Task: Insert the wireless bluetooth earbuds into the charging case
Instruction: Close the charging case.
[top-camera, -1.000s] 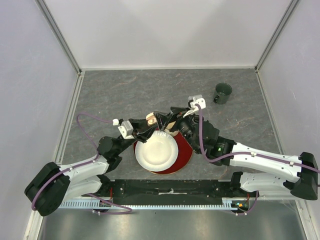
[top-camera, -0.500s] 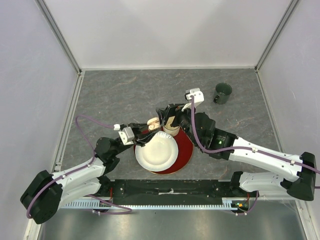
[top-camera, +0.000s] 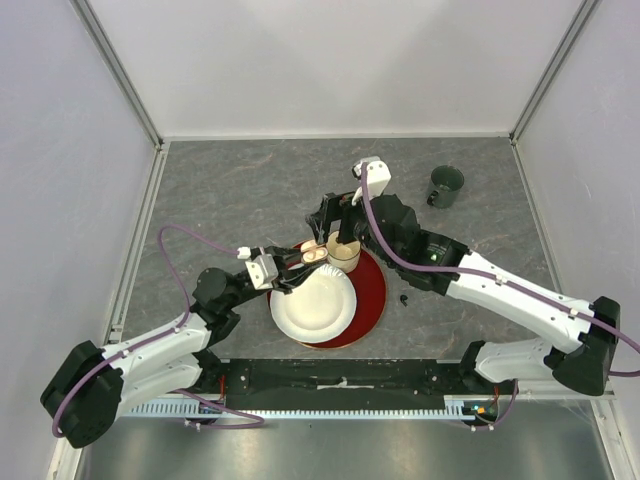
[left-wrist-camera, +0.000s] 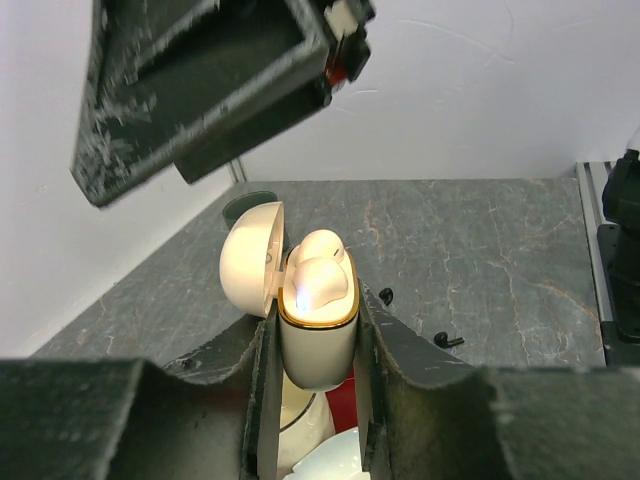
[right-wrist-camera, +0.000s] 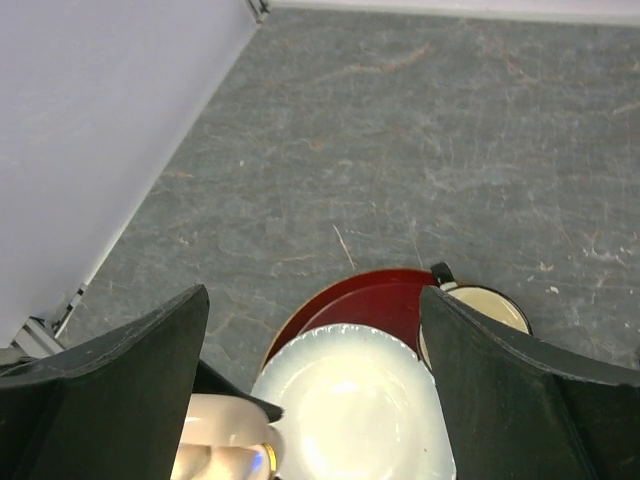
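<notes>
The left gripper (top-camera: 297, 262) is clamping the open case (left-wrist-camera: 318, 345) upright over the plates (right-wrist-camera: 352, 300) with no buds sitting inside, the right gripper (right-wrist-camera: 312, 335) is hanging wide-jawed above, and black buds (left-wrist-camera: 385, 295) are lying on the table (left-wrist-camera: 500, 240).

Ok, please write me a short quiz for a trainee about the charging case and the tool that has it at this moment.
1. True or false: the lid of the charging case is closed.
2. The left tool is: A) shut on the case; B) open beside the case; C) shut on nothing.
3. How many earbuds are seated in the case?
Key: 1 false; 2 A; 3 none.
</notes>
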